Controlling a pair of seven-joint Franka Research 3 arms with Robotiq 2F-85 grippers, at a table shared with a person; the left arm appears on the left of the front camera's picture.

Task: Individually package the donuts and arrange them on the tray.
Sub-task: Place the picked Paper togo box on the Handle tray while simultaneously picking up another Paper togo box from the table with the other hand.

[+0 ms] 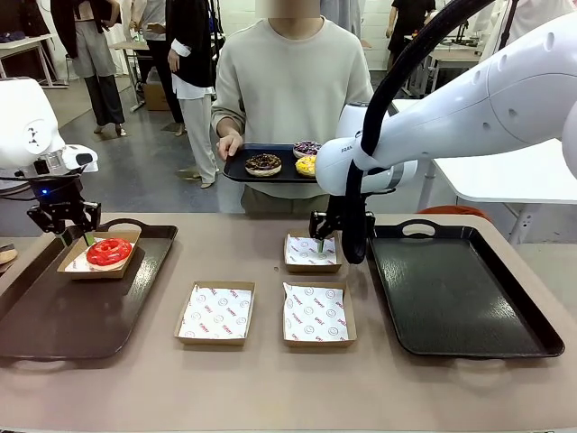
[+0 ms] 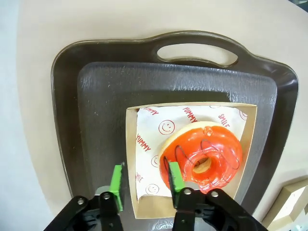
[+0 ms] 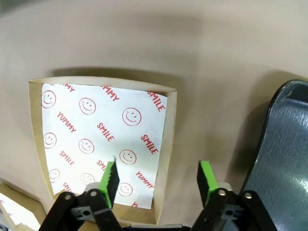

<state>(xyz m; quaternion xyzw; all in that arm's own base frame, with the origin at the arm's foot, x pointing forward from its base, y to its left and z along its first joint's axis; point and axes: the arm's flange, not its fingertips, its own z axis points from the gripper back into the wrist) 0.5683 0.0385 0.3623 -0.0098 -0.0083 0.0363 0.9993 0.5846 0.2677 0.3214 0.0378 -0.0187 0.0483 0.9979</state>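
A glossy red donut lies in a paper-lined cardboard box on the left dark tray. My left gripper is open, its jaws straddling that box's left wall, one pad by the donut's edge. My right gripper is open over the back middle box, its jaws either side of the box's side wall. Across the table, a person holds a small tray with chocolate, purple and yellow donuts.
Two more lined boxes, with nothing in them, sit near the front middle. A second dark tray lies bare at the right, close beside the back box. The right arm's black cable hangs between the two.
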